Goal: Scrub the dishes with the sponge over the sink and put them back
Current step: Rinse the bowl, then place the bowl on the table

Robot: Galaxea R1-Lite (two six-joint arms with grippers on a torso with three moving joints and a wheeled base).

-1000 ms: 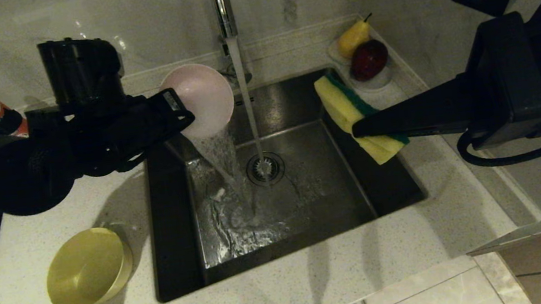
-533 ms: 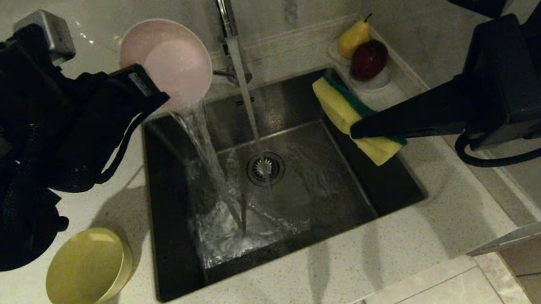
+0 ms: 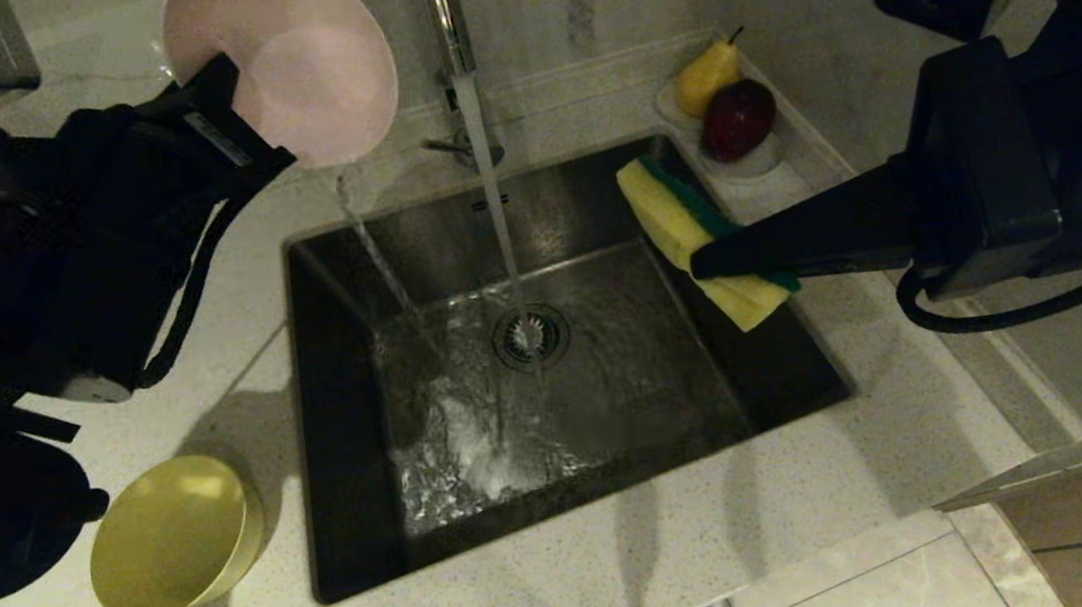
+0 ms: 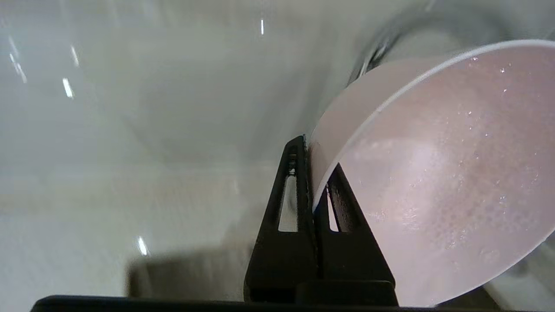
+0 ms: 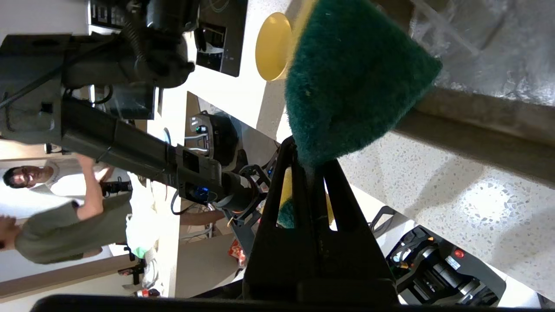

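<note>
Two tools are busy, one on each arm. The left tool (image 3: pixel 227 140) is pinched tight on the rim of the pink bowl (image 3: pixel 295 68), and the left wrist view shows its fingers (image 4: pixel 299 190) clamped on the thin edge. It holds the bowl high by the wall, behind the sink's (image 3: pixel 353 524) back left corner, tipped on its side, most likely so the water inside can run out. A thin stream falls from the bowl down into the sink. The right tool (image 3: pixel 712 260) is shut on the sponge (image 3: pixel 683 223) and holds it in the air over the right edge of the sink, likely so it is ready to scrub. The sponge is soft yellow foam with a rough, fuzzy green side. The pink bowl is smooth and round, with little wet drops inside. The sink is shiny grey metal, square, with a round drain (image 3: pixel 531 337) in the middle, and water from the tap (image 3: pixel 446 22) splashes there. The yellow bowl (image 3: pixel 174 538) sits on the speckled counter (image 3: pixel 630 576), just left of the sink. No blue bowl is in view.
</note>
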